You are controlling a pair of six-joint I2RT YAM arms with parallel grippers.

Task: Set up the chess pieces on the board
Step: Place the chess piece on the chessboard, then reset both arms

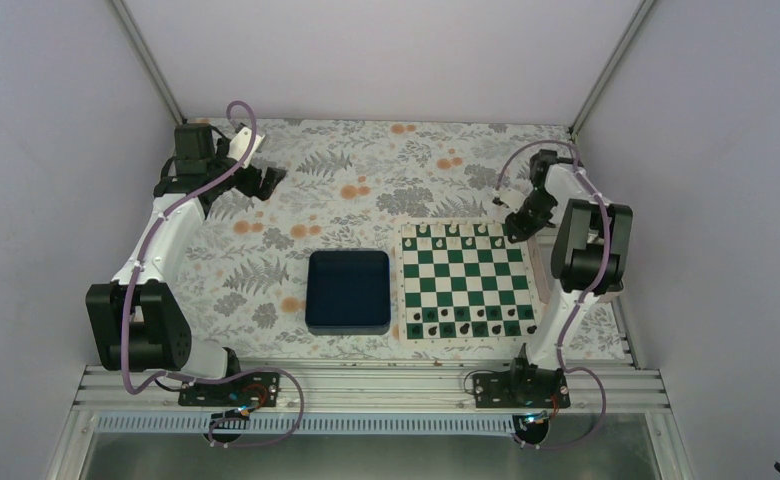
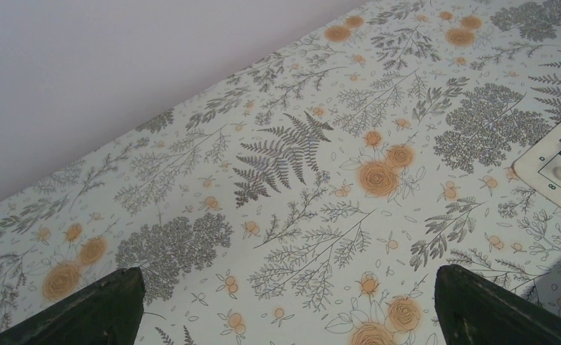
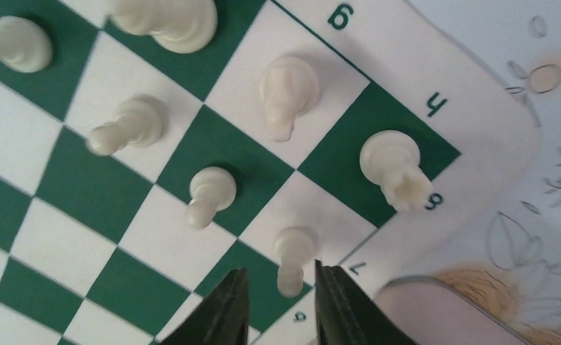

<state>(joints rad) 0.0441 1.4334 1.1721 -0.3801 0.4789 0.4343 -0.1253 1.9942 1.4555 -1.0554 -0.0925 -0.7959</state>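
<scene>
Right end effector (image 3: 280, 274), slightly spread, straddles a white pawn (image 3: 293, 253) among close-set chess pieces (image 3: 286, 90) at the far right corner of the board (image 1: 463, 285). Left end effector (image 2: 288, 273) hangs spread wide near the far left corner of the tabletop (image 1: 366, 165).

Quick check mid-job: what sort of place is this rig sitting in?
Likely a lab test cell, not a home: plain white walls on aluminium posts box it in, the arms are bolted to a metal rail, and the floral cloth carries a chessboard and a blue tray.
</scene>
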